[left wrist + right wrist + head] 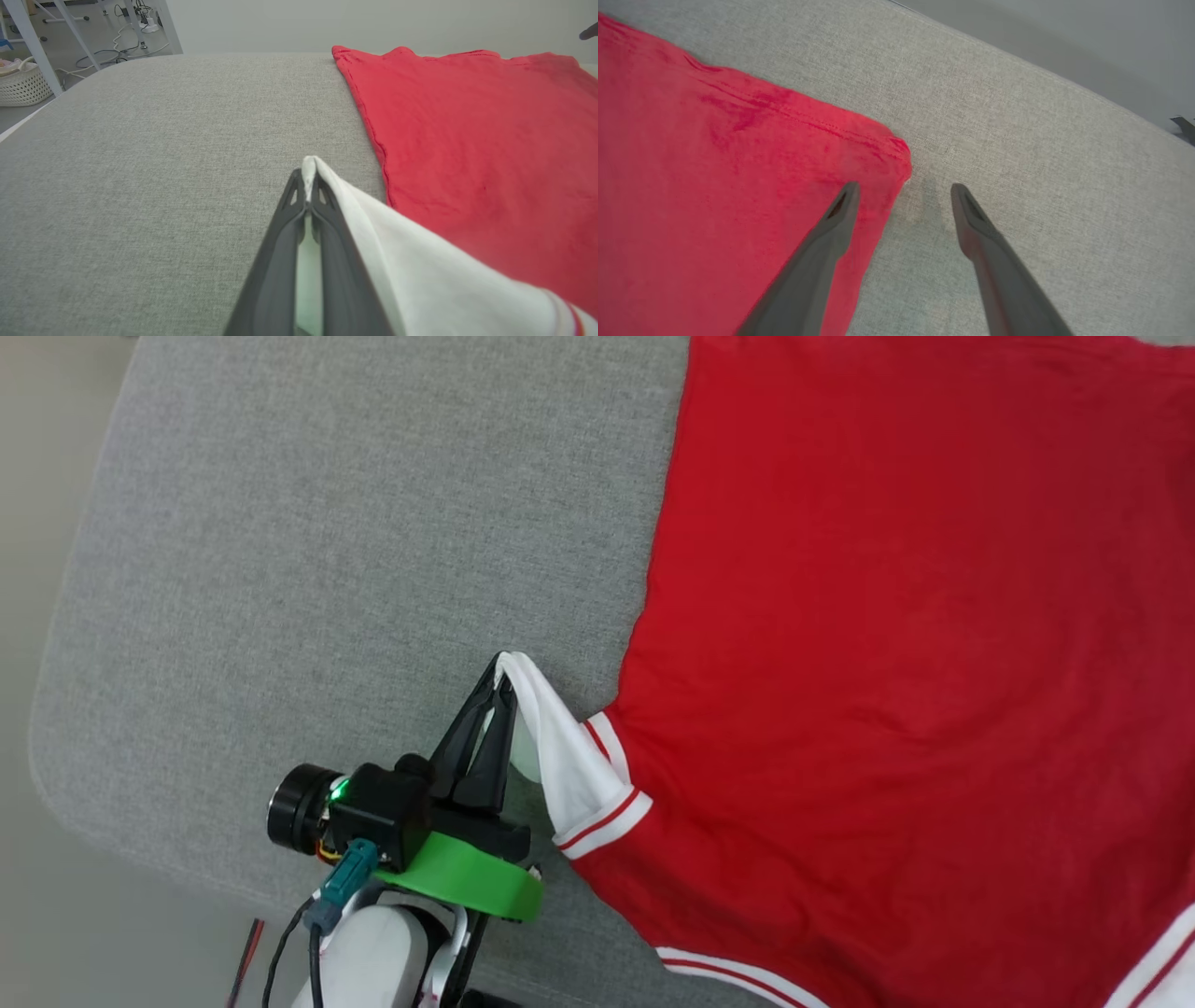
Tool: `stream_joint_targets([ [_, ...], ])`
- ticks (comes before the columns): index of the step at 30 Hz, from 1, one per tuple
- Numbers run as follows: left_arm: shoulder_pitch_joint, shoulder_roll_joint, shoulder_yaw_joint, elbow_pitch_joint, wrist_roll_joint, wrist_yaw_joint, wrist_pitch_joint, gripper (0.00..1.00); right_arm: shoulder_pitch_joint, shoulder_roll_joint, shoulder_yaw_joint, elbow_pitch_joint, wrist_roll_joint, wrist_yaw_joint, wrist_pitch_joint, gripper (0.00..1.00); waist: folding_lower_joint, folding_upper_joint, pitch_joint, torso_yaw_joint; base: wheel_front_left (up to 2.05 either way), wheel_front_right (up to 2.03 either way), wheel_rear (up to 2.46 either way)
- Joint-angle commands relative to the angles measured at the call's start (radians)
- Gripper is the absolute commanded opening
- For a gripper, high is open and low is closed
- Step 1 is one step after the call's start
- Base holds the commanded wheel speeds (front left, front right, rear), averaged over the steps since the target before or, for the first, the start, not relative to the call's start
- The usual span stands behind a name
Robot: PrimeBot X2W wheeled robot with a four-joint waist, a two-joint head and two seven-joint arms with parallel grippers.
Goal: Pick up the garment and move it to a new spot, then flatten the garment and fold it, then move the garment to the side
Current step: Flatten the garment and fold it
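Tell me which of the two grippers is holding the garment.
The left gripper: its jaws are shut on the white sleeve of the garment. The right gripper has its jaws open by a red corner, gripping nothing.

surface: grey cloth-covered table, rounded corners | lying on it: red shirt, spread flat, right half

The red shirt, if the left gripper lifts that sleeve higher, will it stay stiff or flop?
Probably floppy: the white sleeve drapes limply from the shut left gripper. Likely light, since a fingertip pinch raises it. The rest of the shirt may drag across the grey cushion.
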Motion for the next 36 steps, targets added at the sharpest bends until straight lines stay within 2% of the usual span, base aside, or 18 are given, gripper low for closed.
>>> stream_joint_targets([
  [1,-0.022,-0.013,0.010,-0.005,0.011,-0.009,-0.006,0.00,-0.018,0.009,0.011,0.018,-0.014,-0.001,0.003,1.00,-0.0002,0.0000,0.097,0.079,0.00,0.00,0.00],
  [6,-0.033,-0.042,0.027,0.004,0.030,-0.037,-0.006,0.00,0.022,0.005,0.058,0.078,-0.033,-0.001,0.006,1.00,-0.0002,0.0000,0.126,0.094,0.00,0.00,0.00],
  [11,-0.041,-0.056,0.049,0.020,0.053,-0.055,-0.006,0.00,0.092,-0.016,0.086,0.109,-0.004,-0.001,0.005,1.00,-0.0002,0.0000,0.128,0.089,0.00,0.00,0.00],
  [12,-0.041,-0.059,0.055,0.021,0.057,-0.057,-0.006,0.00,0.100,-0.022,0.088,0.110,0.003,-0.001,0.002,0.56,-0.0002,0.0000,0.124,0.085,0.00,0.00,0.00],
  [13,-0.041,-0.060,0.060,0.022,0.060,-0.059,-0.006,0.00,0.102,-0.028,0.087,0.109,0.006,-0.001,-0.006,0.22,-0.0002,0.0000,0.121,0.081,0.00,0.00,0.00],
  [14,-0.039,-0.061,0.066,0.024,0.063,-0.061,-0.006,0.00,0.102,-0.034,0.085,0.108,0.007,-0.001,-0.016,0.00,-0.0002,0.0000,0.115,0.076,0.00,0.00,0.00],
  [21,-0.019,-0.063,0.100,0.037,0.087,-0.072,-0.006,0.00,0.070,-0.036,0.086,0.093,0.011,-0.001,-0.110,0.00,-0.0002,0.0000,0.041,0.030,0.00,0.00,0.00],
  [26,0.023,-0.056,0.122,0.044,0.106,-0.076,-0.006,0.00,0.069,-0.053,0.105,0.067,0.030,-0.001,-0.262,0.00,-0.0002,0.0000,-0.058,-0.007,0.00,0.00,0.00],
  [30,0.055,-0.046,0.135,0.052,0.116,-0.076,-0.006,0.00,0.124,-0.088,0.128,0.043,0.067,-0.001,-0.341,0.00,-0.0002,0.0000,-0.133,-0.034,0.00,0.00,0.00],
  [36,0.128,-0.022,0.162,0.066,0.120,-0.067,-0.006,0.00,0.290,-0.144,0.153,-0.037,0.128,-0.001,-0.420,0.00,-0.0002,0.0000,-0.250,-0.089,0.00,0.00,0.00],
])
